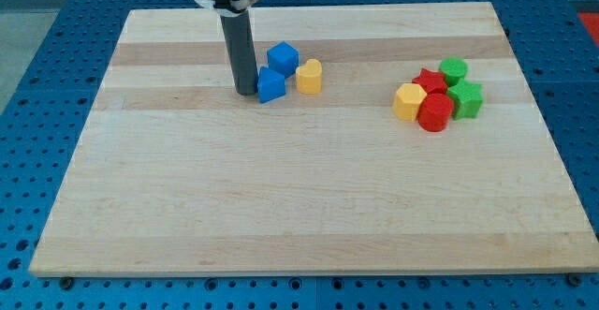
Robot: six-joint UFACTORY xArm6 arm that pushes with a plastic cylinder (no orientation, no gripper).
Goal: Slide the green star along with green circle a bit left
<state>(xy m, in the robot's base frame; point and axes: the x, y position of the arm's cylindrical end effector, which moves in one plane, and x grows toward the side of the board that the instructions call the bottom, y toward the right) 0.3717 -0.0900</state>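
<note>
- My tip (245,92), the lower end of a straight dark rod with no jaws to open or close, stands on a pale wooden board (281,207) in the upper left-centre of the view; it holds nothing.
- The tip sits just left of a blue wedge-like block (270,85), apparently touching it.
- A second blue block, cube-like (283,58), lies just above and to the right of the first; a yellow heart-shaped block (309,77) sits close on their right.
- The green star block (465,98) lies well apart from the tip, on the view's right side, at the right edge of a tight cluster.
- The green circle block (454,68) is just above the star, at the cluster's top.
- Packed with them: a red star block (430,81), a red cylinder-like block (434,113) and a yellow hexagon-like block (408,101) on the cluster's left.
- The board rests on a blue perforated table (56,57).
</note>
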